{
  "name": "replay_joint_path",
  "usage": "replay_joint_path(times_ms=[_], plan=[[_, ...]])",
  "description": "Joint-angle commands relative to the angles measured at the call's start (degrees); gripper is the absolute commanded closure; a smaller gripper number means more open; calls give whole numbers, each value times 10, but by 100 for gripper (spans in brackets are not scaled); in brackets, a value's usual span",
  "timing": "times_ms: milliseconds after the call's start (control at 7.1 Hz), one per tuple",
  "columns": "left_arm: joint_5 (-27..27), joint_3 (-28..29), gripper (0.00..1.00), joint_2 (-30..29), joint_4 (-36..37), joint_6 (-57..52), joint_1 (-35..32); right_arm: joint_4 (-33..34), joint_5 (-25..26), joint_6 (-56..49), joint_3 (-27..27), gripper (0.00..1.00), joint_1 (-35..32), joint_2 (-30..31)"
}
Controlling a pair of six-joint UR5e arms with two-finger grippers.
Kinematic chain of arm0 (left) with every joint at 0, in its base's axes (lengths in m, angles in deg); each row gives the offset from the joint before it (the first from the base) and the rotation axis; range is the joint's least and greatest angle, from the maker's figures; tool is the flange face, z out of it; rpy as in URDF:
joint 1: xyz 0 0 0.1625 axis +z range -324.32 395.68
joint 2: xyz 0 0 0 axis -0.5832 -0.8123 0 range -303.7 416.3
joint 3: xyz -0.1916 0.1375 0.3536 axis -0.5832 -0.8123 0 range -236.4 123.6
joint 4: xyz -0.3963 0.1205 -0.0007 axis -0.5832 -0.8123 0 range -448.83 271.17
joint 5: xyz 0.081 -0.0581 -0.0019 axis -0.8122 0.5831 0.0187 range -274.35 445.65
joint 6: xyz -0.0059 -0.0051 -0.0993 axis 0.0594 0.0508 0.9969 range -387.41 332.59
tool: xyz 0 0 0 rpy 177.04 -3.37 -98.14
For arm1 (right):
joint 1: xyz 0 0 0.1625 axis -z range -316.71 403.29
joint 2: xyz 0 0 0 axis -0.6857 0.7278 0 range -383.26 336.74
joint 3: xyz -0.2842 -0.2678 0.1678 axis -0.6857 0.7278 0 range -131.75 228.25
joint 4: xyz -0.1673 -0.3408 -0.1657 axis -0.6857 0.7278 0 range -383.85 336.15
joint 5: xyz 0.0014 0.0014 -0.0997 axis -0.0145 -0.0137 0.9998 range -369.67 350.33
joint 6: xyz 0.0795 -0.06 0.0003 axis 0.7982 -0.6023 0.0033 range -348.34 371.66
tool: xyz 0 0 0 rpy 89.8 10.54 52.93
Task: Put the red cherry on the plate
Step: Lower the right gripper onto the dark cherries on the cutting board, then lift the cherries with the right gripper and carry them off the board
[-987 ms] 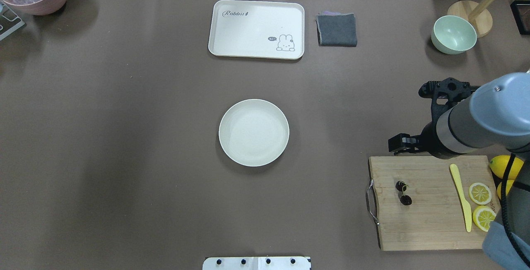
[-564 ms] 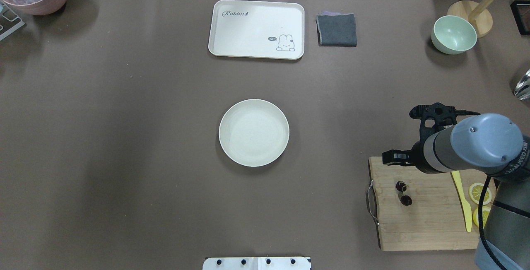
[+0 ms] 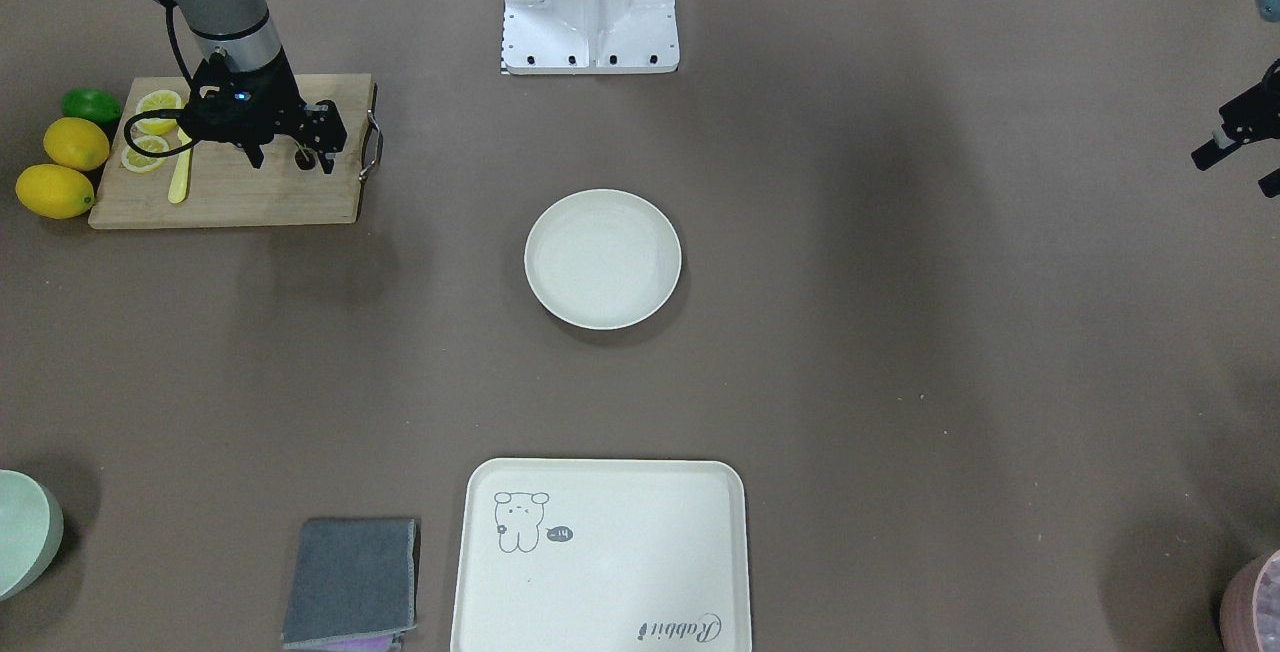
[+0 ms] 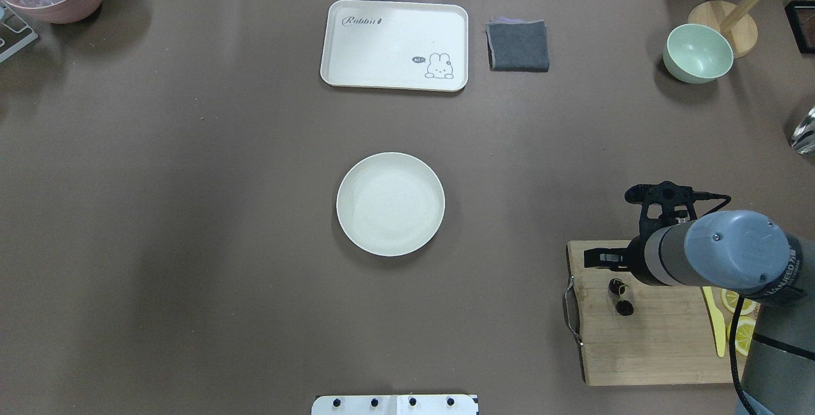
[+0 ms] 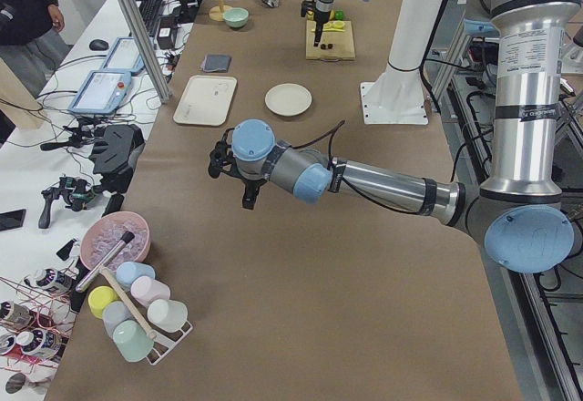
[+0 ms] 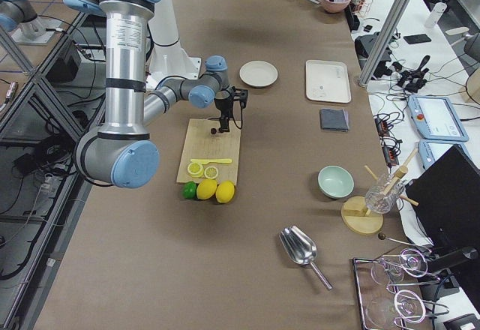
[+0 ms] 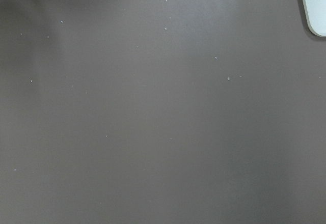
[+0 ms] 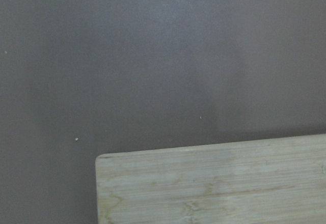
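Observation:
The red cherry [image 4: 621,297], two tiny dark fruits joined together, lies on the left part of a wooden cutting board [image 4: 656,345]. My right gripper [image 3: 292,164] hangs point-down just over the cherry [image 3: 303,161], its fingers apart and holding nothing. In the overhead view the fingers show past the grey wrist. The cream-white round plate [image 4: 390,203] sits bare at the table's middle, well left of the board. My left gripper [image 3: 1240,157] hovers far off at the table's other side, open, with nothing in it. The right wrist view shows only a board corner [image 8: 214,183].
A yellow knife [image 4: 716,326], lemon slices [image 4: 742,332] and whole lemons [image 3: 60,167] sit on or next to the board. At the far side are a rabbit tray [image 4: 395,46], a grey cloth [image 4: 517,46] and a green bowl [image 4: 698,53].
My right arm has come down lower over the board's far left part, near the cherry. The cherry and plate have not moved.

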Motion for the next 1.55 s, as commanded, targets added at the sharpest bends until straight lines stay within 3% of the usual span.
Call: replay_joint_path(times_ms=[0, 423, 564, 987, 1268, 1409], plan=[[-2, 0, 2, -2, 0, 2, 0, -2, 10, 20, -2, 34, 19, 5], [-4, -1, 2, -2, -1, 4, 0, -119, 47, 44, -1, 83, 56, 81], [-4, -2, 2, -2, -1, 4, 0, -119, 63, 43, 0, 100, 67, 81], [-5, -1, 2, -3, -1, 5, 1, -117, 58, 34, -12, 100, 49, 78], [-5, 0, 2, -5, -1, 5, 0, -96, -89, -40, -55, 100, -93, 75], [-5, -1, 2, -4, -2, 6, 0, -44, -152, -69, -77, 100, -145, 70]])
